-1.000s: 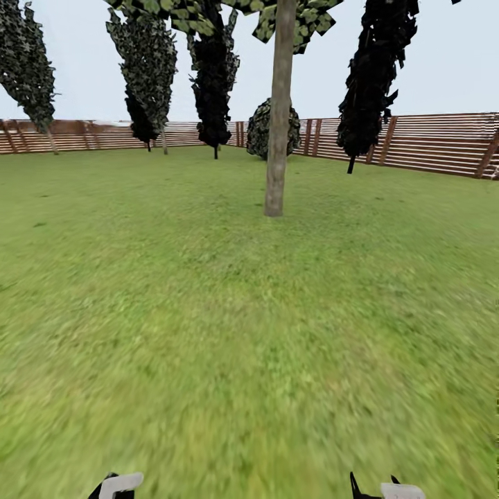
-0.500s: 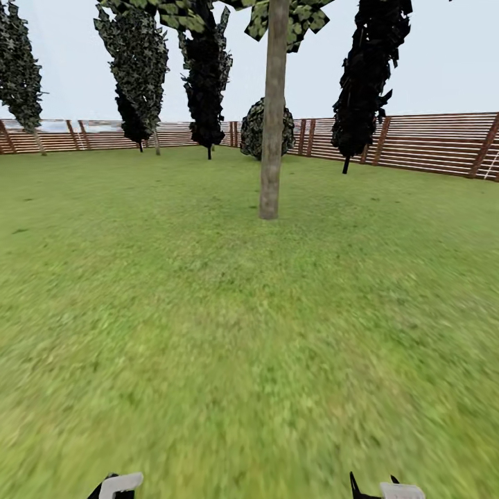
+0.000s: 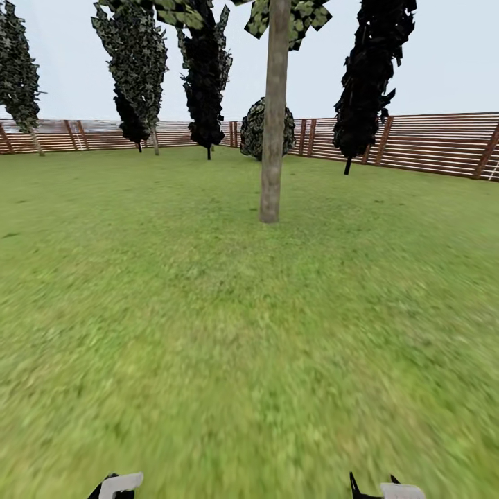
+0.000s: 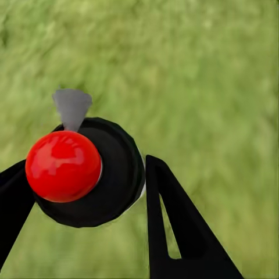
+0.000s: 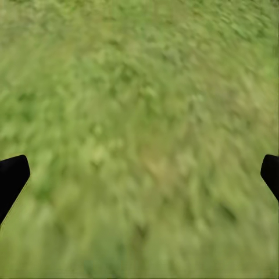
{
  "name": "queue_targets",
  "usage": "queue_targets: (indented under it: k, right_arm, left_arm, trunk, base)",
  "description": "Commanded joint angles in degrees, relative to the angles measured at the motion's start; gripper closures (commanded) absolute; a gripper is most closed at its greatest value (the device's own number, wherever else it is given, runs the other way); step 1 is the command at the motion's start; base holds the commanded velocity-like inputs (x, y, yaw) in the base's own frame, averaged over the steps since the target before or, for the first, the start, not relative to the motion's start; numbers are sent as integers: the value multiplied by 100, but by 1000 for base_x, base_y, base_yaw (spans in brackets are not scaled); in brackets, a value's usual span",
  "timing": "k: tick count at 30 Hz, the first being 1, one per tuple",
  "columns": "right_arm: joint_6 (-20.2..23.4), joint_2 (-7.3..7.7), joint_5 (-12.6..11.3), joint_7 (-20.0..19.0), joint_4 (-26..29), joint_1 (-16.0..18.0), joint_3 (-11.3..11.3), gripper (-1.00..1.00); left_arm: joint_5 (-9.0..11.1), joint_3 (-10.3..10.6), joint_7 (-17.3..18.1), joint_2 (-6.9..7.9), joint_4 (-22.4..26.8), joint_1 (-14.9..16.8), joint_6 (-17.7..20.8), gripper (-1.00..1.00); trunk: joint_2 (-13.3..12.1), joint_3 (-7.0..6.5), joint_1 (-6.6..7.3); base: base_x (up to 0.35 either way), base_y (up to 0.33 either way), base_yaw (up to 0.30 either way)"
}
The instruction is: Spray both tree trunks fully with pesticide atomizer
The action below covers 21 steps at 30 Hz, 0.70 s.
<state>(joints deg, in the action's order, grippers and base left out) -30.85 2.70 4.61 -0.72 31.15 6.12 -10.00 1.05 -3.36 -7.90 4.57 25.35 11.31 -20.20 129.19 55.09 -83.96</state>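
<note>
Currently the left end effector (image 4: 87, 197) is grasping the pesticide atomizer (image 4: 87, 171), nozzle facing outward over the lawn (image 3: 208, 346), while the right end effector (image 5: 139, 174) is hanging released, and the upright tree trunk (image 3: 272, 138) is standing well ahead, roughly centered between both arms.

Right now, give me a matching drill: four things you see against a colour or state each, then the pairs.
1. atomizer
2. tree trunk
3. fence
4. right end effector

a. brown slats
b. open over grass
c. black body, red cap, between the left end effector fingers
d. bare, grey-brown, upright on the lawn

Pairs: 1-c, 2-d, 3-a, 4-b
</note>
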Motion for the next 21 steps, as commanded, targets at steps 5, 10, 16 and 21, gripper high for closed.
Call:
queue_targets:
  k: [5, 10, 16, 21]
  right_arm:
    - [-18, -4, 48, -8, -4, 4, -29, -100]
    - [-18, -4, 48, -8, -4, 4, -29, -100]
    - [-18, -4, 48, -8, -4, 4, -29, -100]
    - [-18, -3, 48, -8, -4, 4, -29, -100]
  left_arm:
    - [9, 2, -9, 0, -3, 3, -19, 100]
    - [9, 2, -9, 0, -3, 3, -19, 100]
    - [9, 2, -9, 0, -3, 3, -19, 100]
    - [9, 1, -9, 1, -3, 3, -19, 100]
  trunk:
    - [2, 5, -2]
    - [2, 5, -2]
    - [2, 5, -2]
    - [2, 5, -2]
  base:
    - [338, 0, 0]
    - [339, 0, 0]
    - [339, 0, 0]
    - [338, 0, 0]
